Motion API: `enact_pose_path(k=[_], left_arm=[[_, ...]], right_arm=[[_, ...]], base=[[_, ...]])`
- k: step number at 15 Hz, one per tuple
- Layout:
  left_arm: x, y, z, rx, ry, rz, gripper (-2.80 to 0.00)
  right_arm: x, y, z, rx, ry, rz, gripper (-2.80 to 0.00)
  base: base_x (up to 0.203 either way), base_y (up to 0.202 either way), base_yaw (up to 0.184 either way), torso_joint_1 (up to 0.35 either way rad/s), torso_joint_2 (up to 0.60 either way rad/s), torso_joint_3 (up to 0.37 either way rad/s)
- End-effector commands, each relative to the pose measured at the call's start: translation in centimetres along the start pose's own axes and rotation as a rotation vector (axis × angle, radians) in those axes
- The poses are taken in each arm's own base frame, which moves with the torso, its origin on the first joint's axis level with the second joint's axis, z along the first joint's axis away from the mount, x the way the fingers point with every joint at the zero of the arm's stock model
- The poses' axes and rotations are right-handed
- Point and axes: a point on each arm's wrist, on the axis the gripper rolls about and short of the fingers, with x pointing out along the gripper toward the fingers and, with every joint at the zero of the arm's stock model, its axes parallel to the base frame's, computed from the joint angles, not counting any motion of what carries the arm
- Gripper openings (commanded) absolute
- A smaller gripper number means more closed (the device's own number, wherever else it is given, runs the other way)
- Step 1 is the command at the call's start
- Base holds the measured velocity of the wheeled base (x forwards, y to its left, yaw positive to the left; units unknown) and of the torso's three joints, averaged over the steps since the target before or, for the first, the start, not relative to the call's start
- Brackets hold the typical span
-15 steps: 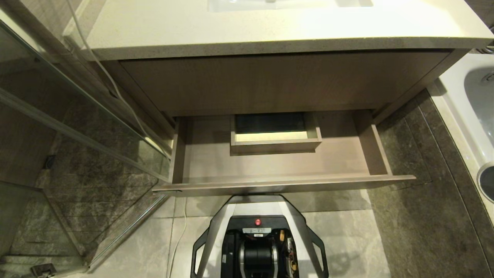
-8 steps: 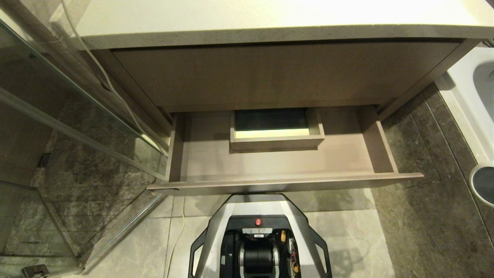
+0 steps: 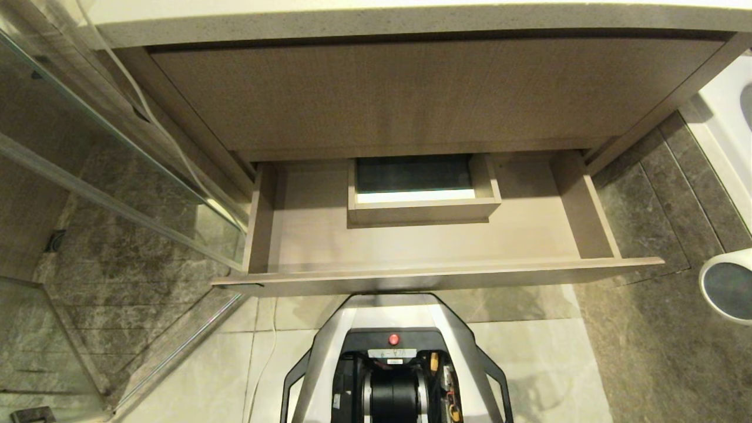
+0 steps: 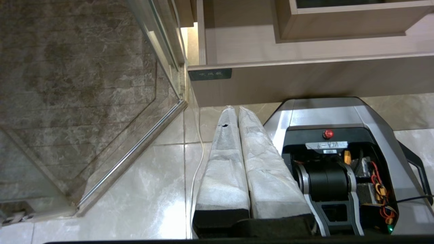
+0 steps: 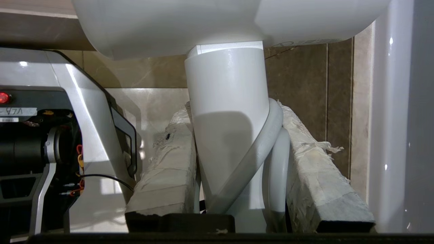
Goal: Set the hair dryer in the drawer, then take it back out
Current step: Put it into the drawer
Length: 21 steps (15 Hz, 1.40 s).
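On the drawer (image 4: 305, 81) corner's black label (image 4: 210, 74), characters unreadable; right end effector (image 5: 234, 122) grips hair dryer (image 5: 227, 112).

Pale tiled floor (image 3: 529, 352) carries the robot's base (image 3: 393, 364); a white cord (image 3: 258, 364) trails across it

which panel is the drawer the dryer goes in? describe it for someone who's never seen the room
Below the pale stone countertop sits a taller closed wood-grain panel. The drawer is the wide, shallow one pulled open under it, directly ahead of the robot's base. Only it shows a boxed cut-out inside and a small black label at its front corner.
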Motion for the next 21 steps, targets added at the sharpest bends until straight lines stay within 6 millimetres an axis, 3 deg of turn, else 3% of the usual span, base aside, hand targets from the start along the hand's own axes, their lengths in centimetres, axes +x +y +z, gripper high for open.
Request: enact_pose_path(k=[1,5,14,21], left_arm=[[0.0,0.0,0.01,0.0,-0.001,0.0,-2.8],[0.01,0.0,-0.03,0.0,0.001,0.0,-2.8],[0.0,0.0,0.0,0.0,0.0,-0.001,-2.8],[0.01,0.0,-0.04,0.0,0.001,0.001,-2.8]], right_arm=[[0.51,0.1,0.16,-0.008,0.022,0.006,-2.8],[0.74,0.19,0.34,-0.014,0.028,0.017,-2.8],[0.81,0.15,0.65,-0.016,0.019,0.016,-2.8],[1.0,0.17,0.99,-0.009,-0.008,0.017,-2.8]], base=[[0.0,0.0,0.0,-0.159,0.34,0.195],[0.002,-0.007,-0.001,-0.039,0.38,0.304],[0.0,0.007,-0.124,0.029,0.31,0.36],[-0.003,-0.004,-0.003,0.069,0.06,0.113]])
